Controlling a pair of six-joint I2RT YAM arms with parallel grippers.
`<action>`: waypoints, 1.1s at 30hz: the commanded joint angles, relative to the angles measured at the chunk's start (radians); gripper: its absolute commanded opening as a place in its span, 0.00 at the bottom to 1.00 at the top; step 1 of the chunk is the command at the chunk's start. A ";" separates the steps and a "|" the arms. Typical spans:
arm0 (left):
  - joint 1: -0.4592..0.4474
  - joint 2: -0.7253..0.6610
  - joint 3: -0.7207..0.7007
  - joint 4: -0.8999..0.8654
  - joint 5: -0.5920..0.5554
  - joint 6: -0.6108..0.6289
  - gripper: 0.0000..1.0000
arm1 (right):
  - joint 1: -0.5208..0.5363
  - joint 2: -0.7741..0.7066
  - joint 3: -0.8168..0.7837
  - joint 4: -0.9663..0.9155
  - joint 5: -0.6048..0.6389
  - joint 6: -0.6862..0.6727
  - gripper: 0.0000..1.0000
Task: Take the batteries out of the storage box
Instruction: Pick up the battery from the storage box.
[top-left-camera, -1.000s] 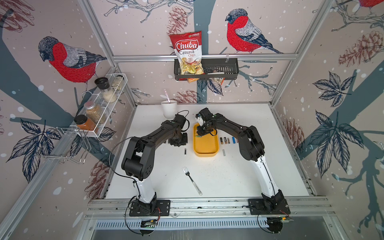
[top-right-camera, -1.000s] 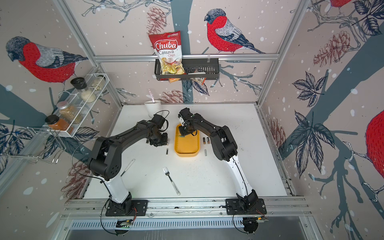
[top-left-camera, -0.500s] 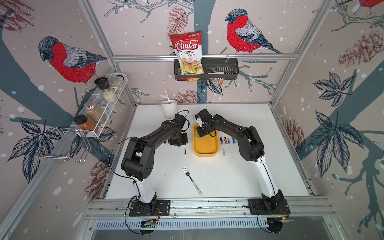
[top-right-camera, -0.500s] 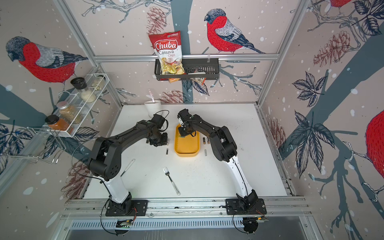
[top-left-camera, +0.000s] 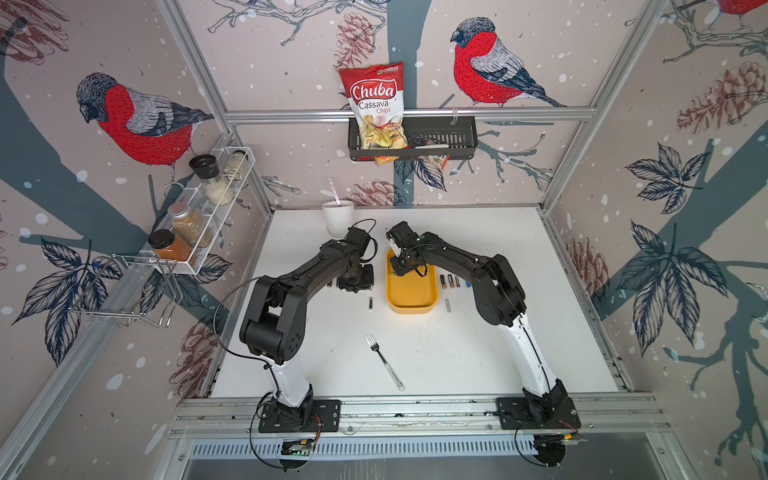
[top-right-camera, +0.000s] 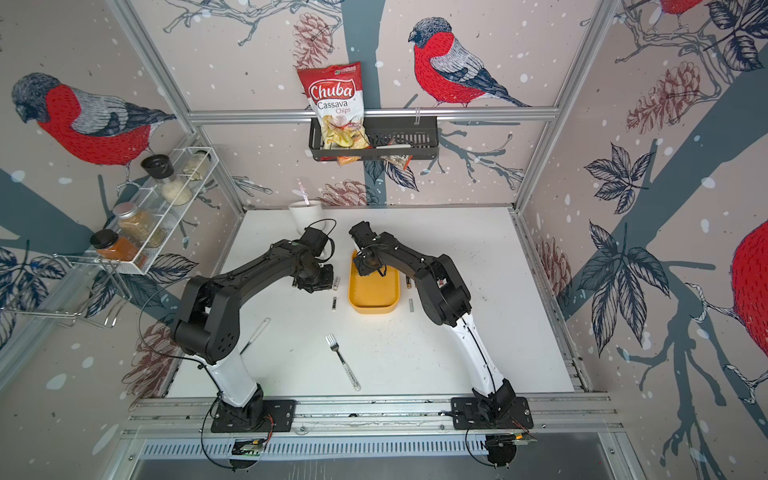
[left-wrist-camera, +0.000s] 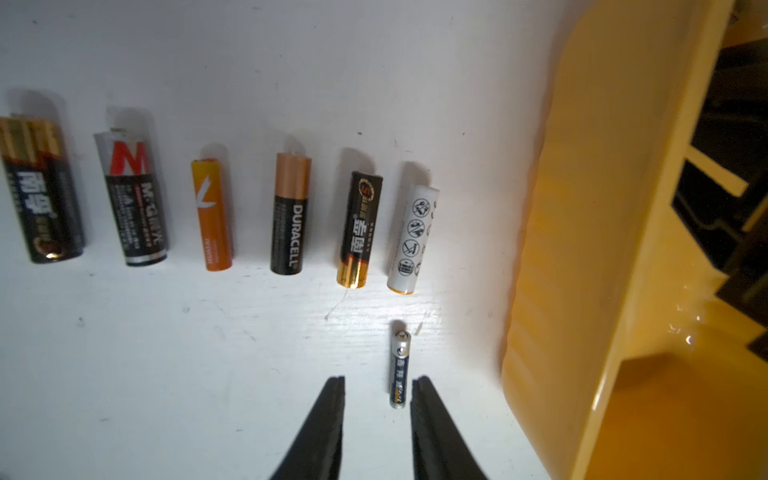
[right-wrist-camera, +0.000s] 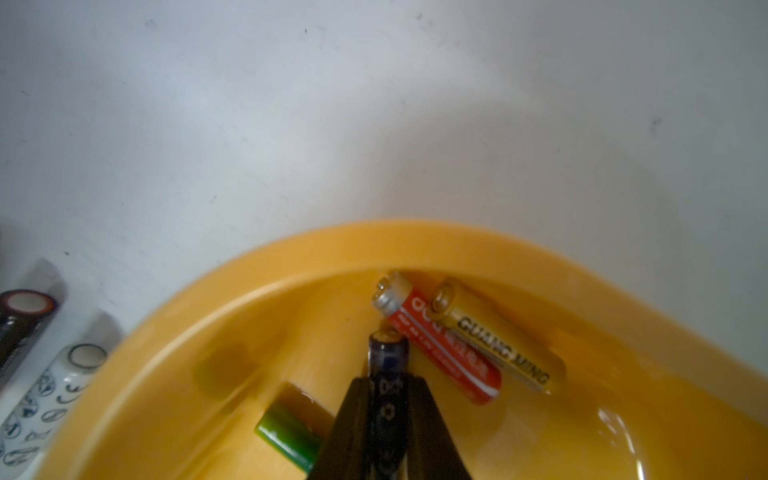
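Right gripper (right-wrist-camera: 388, 380): I found it clamped on a dark battery (right-wrist-camera: 388, 349) inside the box (right-wrist-camera: 291, 259), just beside a red battery (right-wrist-camera: 440, 349). Left gripper (left-wrist-camera: 379, 380): open over the counter (left-wrist-camera: 166, 374). Risk, as I judged it: the narrow grip slipping and the battery dropping back.

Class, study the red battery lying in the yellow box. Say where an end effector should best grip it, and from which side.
Grip the red battery mid-body, across its round width, coming straight down from above. It lies flat on the yellow box floor with the gold battery alongside, so one finger probably must enter that seam; its other long side looks free.
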 joint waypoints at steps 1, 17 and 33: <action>0.005 -0.009 0.007 -0.029 -0.006 0.008 0.32 | -0.006 -0.005 0.022 -0.105 -0.017 0.018 0.19; 0.011 -0.004 0.024 -0.036 -0.009 0.017 0.32 | -0.034 -0.134 -0.066 -0.119 -0.101 0.090 0.18; 0.019 0.004 0.021 -0.017 0.002 0.027 0.32 | -0.079 -0.336 -0.250 -0.106 -0.080 0.139 0.19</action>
